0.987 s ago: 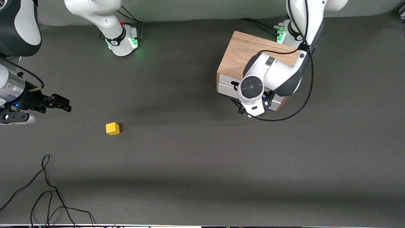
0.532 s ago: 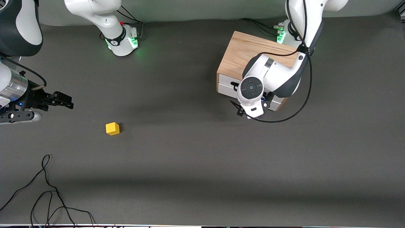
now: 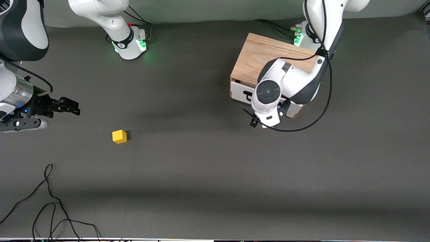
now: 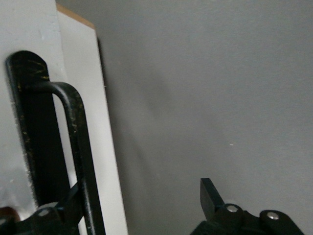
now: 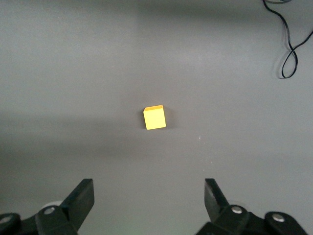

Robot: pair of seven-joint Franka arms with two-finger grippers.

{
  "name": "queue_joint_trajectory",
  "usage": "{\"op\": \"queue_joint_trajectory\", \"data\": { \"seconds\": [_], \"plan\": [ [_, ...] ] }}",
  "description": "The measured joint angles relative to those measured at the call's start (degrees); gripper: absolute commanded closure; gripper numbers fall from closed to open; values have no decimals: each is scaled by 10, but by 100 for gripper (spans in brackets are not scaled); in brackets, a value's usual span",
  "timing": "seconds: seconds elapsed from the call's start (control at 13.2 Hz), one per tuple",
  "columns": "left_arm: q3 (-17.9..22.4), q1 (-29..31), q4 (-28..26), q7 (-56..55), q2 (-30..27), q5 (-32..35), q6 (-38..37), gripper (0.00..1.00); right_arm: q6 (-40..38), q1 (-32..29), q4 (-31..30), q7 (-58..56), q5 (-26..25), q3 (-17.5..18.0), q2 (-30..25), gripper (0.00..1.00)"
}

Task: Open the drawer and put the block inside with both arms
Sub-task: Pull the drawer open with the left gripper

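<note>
L gripper (image 3: 265, 118) sits at the drawer (image 3: 242, 92) front, upper right of the front view, mostly hidden under its own wrist. In the L wrist view one finger (image 4: 54, 215) is hooked by the black wire handle (image 4: 73, 147) while the other stands well clear, so the fingers are spread, not pinched on the bar; a hook like that lets the arm drag the front out w/o a tight grip. Drawer looks only slightly out of the oak cabinet (image 3: 265, 55), so opening is prob. at an early stage. R gripper (image 3: 69, 107) hovers at mid left of the front view, over bare table (image 3: 201, 168) near the block (image 3: 119, 136), fingers wide apart & holding nothing. R wrist view has the block (image 5: 154, 117) centred between them, which suits a straight drop onto it. Block rests on the table, lower left of centre, well apart from the cabinet. Loose black cable (image 3: 50, 201) at bottom left, clear of it.
</note>
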Motion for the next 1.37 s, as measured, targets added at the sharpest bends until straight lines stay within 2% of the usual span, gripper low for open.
{"op": "queue_joint_trajectory", "data": {
  "seconds": [0.3, 0.84, 1.37],
  "plan": [
    [3, 1, 60, 0, 40, 3, 2, 0, 0, 0, 0, 0, -1, 0, 0, 0],
    [4, 1, 129, 0, 86, 11, 6, 0, 1, 0, -1, -1, -1, 0, 6, 0],
    [4, 2, 169, 0, 112, 13, 4, 0, 3, 0, -1, -1, -1, 0, 6, 0]
  ]
}}
